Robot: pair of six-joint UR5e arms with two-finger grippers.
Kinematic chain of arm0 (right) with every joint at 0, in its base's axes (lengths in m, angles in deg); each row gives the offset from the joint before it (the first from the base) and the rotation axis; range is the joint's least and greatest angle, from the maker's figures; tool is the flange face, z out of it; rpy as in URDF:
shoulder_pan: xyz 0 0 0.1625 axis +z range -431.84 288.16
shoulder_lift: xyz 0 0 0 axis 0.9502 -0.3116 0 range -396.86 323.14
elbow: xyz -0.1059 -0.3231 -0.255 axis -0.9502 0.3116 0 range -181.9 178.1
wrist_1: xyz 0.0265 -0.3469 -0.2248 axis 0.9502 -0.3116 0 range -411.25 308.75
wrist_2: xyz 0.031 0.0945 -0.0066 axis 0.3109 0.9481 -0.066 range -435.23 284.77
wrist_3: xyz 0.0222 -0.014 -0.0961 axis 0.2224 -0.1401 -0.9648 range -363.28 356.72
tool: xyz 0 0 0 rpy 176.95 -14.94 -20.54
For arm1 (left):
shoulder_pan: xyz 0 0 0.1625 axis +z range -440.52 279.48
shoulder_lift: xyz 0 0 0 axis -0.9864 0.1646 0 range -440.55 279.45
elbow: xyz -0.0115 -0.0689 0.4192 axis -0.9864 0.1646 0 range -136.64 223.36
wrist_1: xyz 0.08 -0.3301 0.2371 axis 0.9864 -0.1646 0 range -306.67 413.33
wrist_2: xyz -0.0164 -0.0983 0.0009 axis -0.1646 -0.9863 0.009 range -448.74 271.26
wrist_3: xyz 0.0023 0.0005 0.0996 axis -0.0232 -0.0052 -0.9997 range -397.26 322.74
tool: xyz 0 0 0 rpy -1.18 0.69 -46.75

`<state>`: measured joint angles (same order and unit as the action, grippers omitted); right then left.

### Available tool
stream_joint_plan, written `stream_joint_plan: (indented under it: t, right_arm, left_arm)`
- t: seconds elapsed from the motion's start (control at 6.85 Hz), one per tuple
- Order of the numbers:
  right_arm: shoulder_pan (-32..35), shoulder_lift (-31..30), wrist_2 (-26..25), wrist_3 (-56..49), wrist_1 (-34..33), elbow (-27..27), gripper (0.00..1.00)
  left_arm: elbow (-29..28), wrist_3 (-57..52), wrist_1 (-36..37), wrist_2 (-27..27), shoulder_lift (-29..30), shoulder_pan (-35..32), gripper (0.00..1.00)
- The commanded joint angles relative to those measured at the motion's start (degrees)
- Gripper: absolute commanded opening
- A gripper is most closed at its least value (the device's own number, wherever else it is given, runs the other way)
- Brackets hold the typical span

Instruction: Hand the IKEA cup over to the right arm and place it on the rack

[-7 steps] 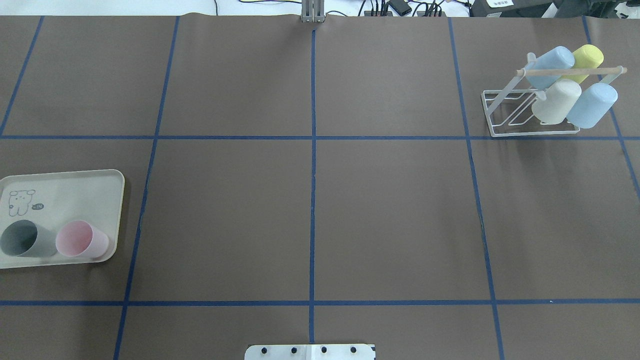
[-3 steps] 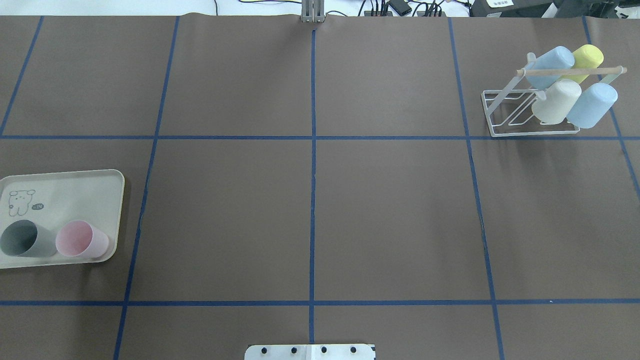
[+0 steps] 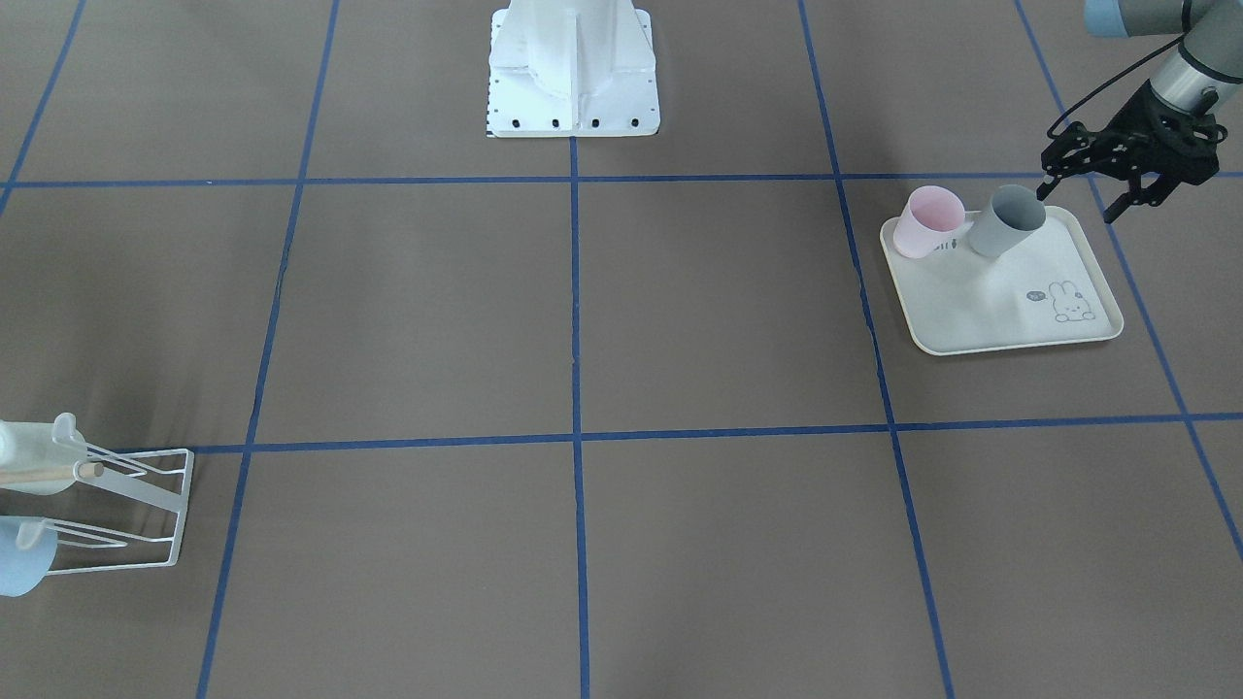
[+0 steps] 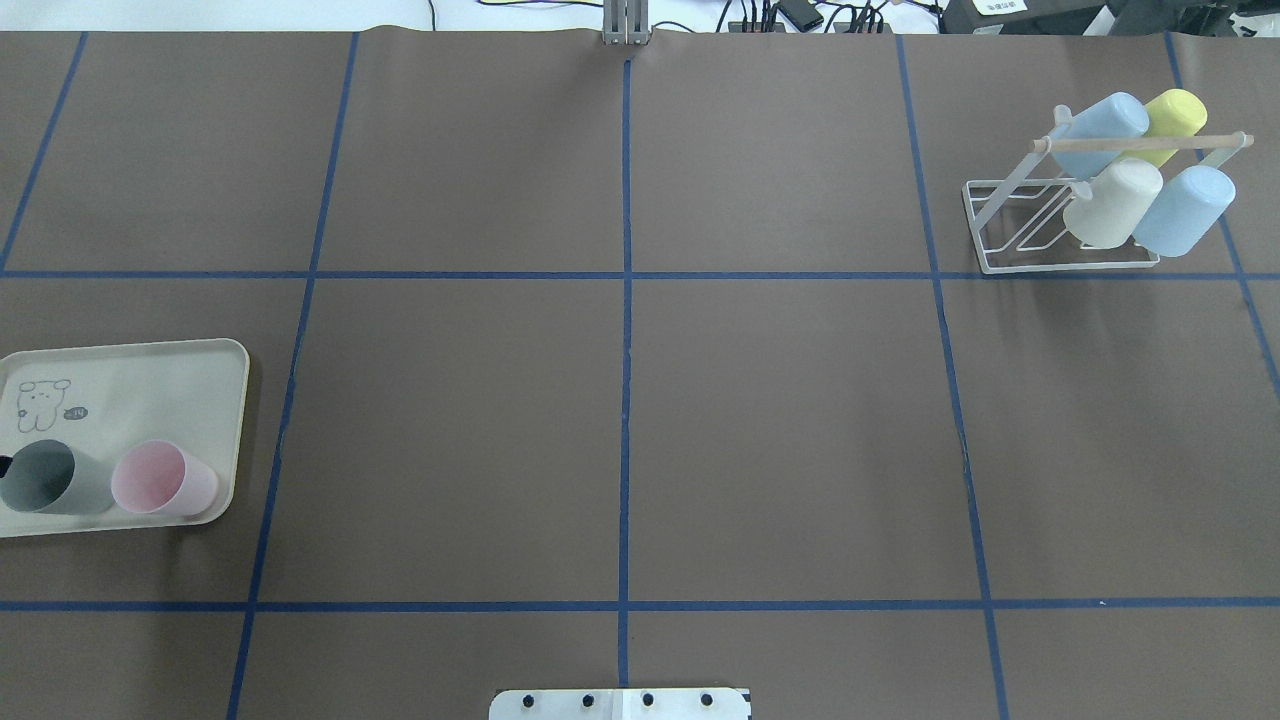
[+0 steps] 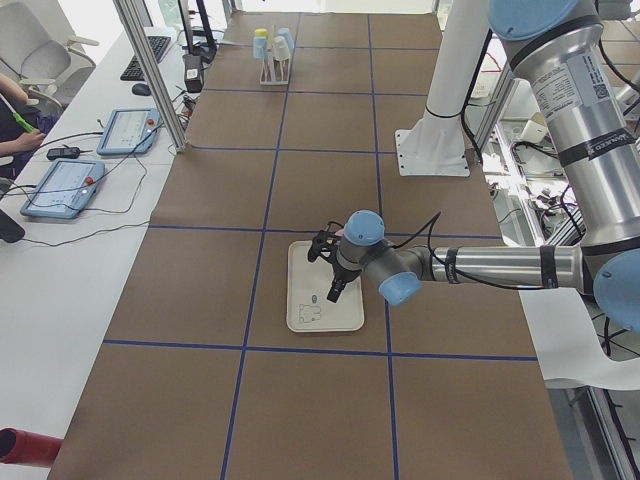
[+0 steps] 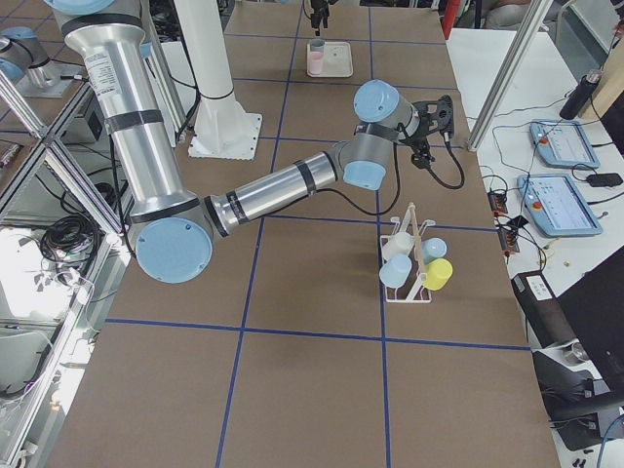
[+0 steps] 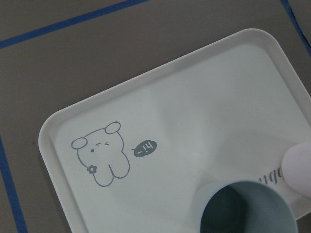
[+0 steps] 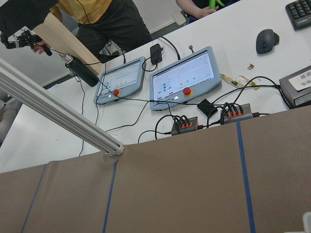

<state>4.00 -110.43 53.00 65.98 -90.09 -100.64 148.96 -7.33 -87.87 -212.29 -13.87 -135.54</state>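
**Left gripper spread wide beside the grey cup, rack way over at 2 o'clock**

The dial was set on the overhead view, with 12 at the edge far from the robot. Out at 8 o'clock on the brown table point(image 4: 460, 440) lay the cream rabbit-print tray point(image 4: 150, 395). Right there hung the left gripper point(image 3: 1076, 202), just beside the grey cup point(image 4: 45, 478) at its 9 o'clock. Its jaws were spread, with nothing between them and no contact with the cup. The grey cup stood upright, mouth up, in the tray's 7 o'clock corner, and the left wrist camera looked down into it. At its 3 o'clock, just beside it, stood the pink cup point(image 4: 160, 478), upright too. Whether the two touched, I could not tell.

Across at 2 o'clock, well apart from the tray, stood the white wire rack point(image 4: 1006, 190), its wooden rod point(image 4: 1140, 144) running 9 to 3 along the top. Four cups hung tilted on its prongs. A blue cup point(image 4: 1105, 120) and a yellow cup point(image 4: 1172, 115) sat on the 12 o'clock side. A cream cup point(image 4: 1112, 205) and a second blue cup point(image 4: 1185, 210) sat on the 6 o'clock side.

The right gripper point(image 6: 444, 112) showed only in the side view, held high above the table and apart from the rack. Its jaws were spread wide. Its camera faced the operators' bench point(image 8: 58, 126) beyond the 12 o'clock edge.
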Motion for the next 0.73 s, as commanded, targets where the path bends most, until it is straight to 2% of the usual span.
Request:
stream_joint_plan:
  t: [0.0, 0.15, 0.29, 0.58]
  right_arm:
    - [0.0, 0.0, 0.0, -0.1, 0.0, 0.1, 1.00]
    - [0.0, 0.0, 0.0, 0.0, 0.0, 0.0, 1.00]
    - [0.0, 0.0, 0.1, -0.1, 0.0, 0.0, 1.00]
    - [0.0, 0.0, 0.4, 0.0, 0.0, 0.0, 1.00]
  left_arm:
    - [-1.7, 0.1, 0.0, 0.1, 1.5, 1.4, 1.00]
    - [-3.2, 0.1, 0.0, 0.2, 2.6, 2.0, 0.99]
    - [-3.6, 0.1, 0.0, 0.2, 3.0, 2.4, 0.89]
    - [-4.1, 0.1, 0.0, 0.2, 3.0, 2.6, 0.32]
